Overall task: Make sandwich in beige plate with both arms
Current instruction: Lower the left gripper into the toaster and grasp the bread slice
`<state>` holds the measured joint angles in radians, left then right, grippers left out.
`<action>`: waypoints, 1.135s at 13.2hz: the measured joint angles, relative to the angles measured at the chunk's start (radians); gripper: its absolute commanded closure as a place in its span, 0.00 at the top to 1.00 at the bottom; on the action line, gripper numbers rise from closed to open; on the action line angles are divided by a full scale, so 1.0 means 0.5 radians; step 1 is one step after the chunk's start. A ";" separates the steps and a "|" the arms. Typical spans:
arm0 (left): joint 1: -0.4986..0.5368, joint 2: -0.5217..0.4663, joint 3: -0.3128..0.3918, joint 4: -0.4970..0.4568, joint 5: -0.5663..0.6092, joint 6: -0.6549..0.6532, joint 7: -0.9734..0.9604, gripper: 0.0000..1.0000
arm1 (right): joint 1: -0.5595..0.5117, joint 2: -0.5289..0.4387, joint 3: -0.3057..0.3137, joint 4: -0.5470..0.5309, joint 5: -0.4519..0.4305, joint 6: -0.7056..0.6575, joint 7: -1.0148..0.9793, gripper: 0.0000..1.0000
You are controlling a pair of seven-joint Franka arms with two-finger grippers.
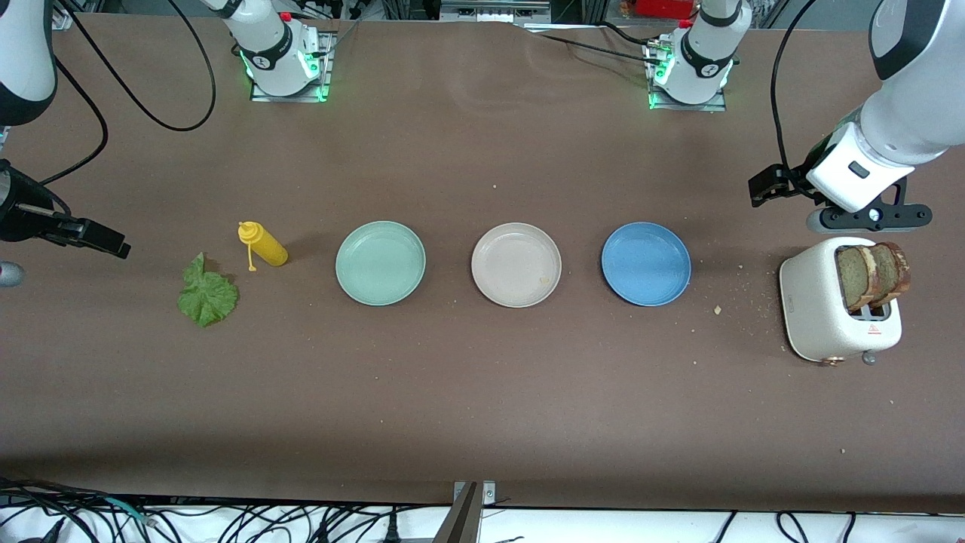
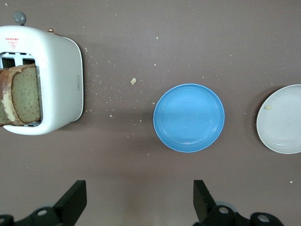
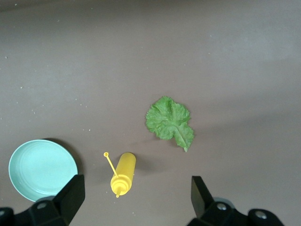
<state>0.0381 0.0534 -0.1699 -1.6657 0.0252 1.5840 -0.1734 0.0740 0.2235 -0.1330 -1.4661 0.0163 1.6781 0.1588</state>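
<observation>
The beige plate (image 1: 516,264) lies bare in the middle of a row of three plates; its edge shows in the left wrist view (image 2: 282,120). Two bread slices (image 1: 874,275) stand upright in a white toaster (image 1: 822,302) at the left arm's end, also in the left wrist view (image 2: 23,96). The lettuce leaf (image 1: 207,294) lies flat at the right arm's end (image 3: 169,123). My left gripper (image 1: 874,216) (image 2: 140,197) hangs open and empty in the air by the toaster. My right gripper (image 1: 98,240) (image 3: 136,195) hangs open and empty over the table by the bottle.
A mint-green plate (image 1: 381,262) lies beside the beige plate toward the right arm's end, a blue plate (image 1: 646,263) toward the left arm's end. A yellow squeeze bottle (image 1: 264,243) stands upright beside the lettuce. Crumbs lie scattered by the toaster.
</observation>
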 measured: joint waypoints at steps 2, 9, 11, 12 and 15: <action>0.018 0.032 0.008 0.016 0.006 0.000 0.010 1.00 | -0.001 -0.004 -0.006 0.000 0.000 -0.002 0.013 1.00; 0.389 0.284 0.032 0.054 0.176 0.349 0.550 1.00 | -0.003 -0.005 -0.037 0.000 0.000 -0.009 0.021 1.00; 0.500 0.363 0.033 0.043 0.176 0.494 0.706 1.00 | -0.003 -0.005 -0.037 0.000 0.000 -0.015 0.022 1.00; 0.544 0.394 0.033 0.016 0.176 0.574 0.748 1.00 | -0.004 -0.005 -0.038 0.000 0.000 -0.016 0.023 1.00; 0.631 0.417 0.032 -0.157 0.176 0.822 0.780 1.00 | -0.006 -0.003 -0.043 0.000 0.000 -0.017 0.026 1.00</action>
<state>0.3536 0.2618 -0.1539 -1.7442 0.1134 1.9950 0.2169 0.0713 0.2221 -0.1545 -1.4663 0.0166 1.6696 0.1720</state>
